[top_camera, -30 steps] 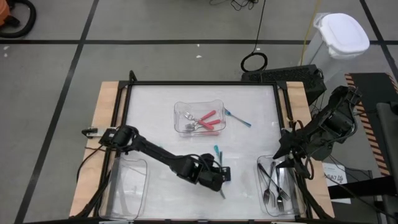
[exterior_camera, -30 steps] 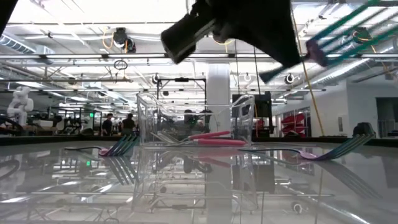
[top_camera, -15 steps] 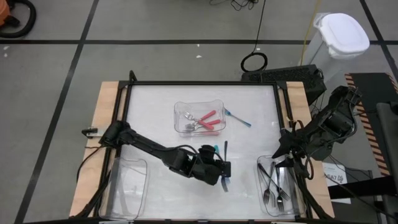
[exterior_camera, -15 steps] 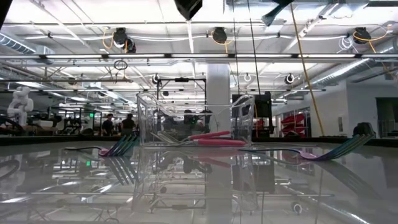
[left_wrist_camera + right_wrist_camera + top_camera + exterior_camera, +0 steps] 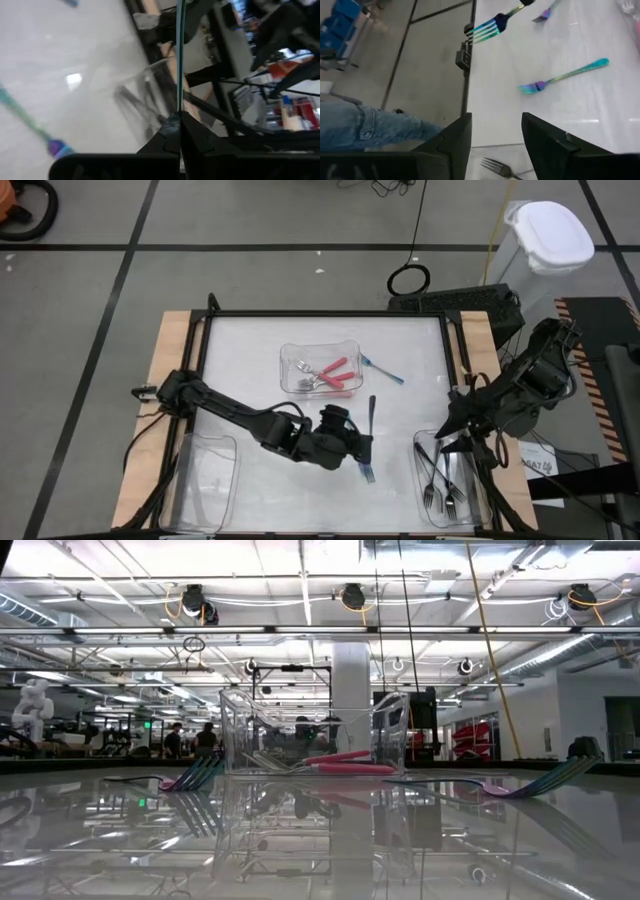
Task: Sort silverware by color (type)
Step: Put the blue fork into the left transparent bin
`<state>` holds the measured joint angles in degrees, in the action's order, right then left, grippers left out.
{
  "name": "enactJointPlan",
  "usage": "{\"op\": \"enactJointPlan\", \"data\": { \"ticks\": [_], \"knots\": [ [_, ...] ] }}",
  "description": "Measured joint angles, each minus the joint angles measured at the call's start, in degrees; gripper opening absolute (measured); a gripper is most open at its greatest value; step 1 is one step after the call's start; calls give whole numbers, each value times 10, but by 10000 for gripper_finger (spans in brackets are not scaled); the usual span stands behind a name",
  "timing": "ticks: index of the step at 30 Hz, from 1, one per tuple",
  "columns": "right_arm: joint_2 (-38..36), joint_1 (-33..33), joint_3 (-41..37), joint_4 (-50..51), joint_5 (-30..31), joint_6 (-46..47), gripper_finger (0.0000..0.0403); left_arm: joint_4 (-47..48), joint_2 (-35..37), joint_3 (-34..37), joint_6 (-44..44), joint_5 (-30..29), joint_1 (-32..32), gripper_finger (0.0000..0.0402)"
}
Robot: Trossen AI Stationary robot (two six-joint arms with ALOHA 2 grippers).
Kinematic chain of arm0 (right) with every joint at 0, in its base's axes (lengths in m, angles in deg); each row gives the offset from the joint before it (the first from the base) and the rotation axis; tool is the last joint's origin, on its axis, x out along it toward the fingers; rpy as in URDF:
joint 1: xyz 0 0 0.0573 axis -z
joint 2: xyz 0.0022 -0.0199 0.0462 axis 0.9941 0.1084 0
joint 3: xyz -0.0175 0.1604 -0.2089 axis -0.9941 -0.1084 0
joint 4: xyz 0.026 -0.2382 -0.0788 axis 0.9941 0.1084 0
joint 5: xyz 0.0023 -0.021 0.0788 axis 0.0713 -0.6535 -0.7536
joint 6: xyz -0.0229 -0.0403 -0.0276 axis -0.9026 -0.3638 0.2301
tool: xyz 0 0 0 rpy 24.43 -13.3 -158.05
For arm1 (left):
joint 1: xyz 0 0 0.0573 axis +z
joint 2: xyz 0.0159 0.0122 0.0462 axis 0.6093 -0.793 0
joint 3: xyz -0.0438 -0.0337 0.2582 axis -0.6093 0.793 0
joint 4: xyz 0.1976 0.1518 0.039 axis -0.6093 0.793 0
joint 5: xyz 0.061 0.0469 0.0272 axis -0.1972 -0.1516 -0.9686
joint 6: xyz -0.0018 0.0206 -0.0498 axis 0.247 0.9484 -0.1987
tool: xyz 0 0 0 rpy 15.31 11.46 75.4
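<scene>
Look at the clear tray (image 5: 320, 352) near the tabletop's (image 5: 240, 370) middle, toward twelve o'clock: it holds pink-handled forks (image 5: 333, 373) with grey tines. The tray (image 5: 452, 480) at about four o'clock holds dark grey forks (image 5: 440, 475). A third tray (image 5: 205, 480) sits at about eight o'clock (you cannot tell what is inside).

Your left end effector (image 5: 360, 445) hangs over the tabletop at six o'clock from the middle tray. Its fingers are pinched tight on a teal fork (image 5: 369, 435); the handle points to twelve o'clock and the tines to six. From the left wrist view, that fork (image 5: 179, 55) stands straight up out of the closed fingers (image 5: 170, 135).

Another teal fork (image 5: 381, 368) lies flat on the tabletop just at three o'clock of the middle tray.

Your right end effector (image 5: 452, 432) waits above the grey-fork tray. Its fingers (image 5: 455, 137) stand partly apart and hold nothing. In its wrist view you see a teal fork (image 5: 565, 76) lying on the tabletop, well away from it.
</scene>
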<state>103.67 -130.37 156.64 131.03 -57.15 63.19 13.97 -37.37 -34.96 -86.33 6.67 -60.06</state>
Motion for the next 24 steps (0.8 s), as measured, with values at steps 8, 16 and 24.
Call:
{"op": "enactJointPlan", "data": {
  "ticks": [8, 16, 24],
  "knots": [
    [0, 0, 0, -89, 25, 0, 167, -76, 2, 0, 68, -1, 0, 0],
    [1, 0, 0, -190, 86, -24, 167, -166, 2, 0, 120, -1, -3, 0],
    [1, 2, 0, -266, 154, -56, 167, -235, 2, 0, 182, 0, -5, 0]
  ]
}}
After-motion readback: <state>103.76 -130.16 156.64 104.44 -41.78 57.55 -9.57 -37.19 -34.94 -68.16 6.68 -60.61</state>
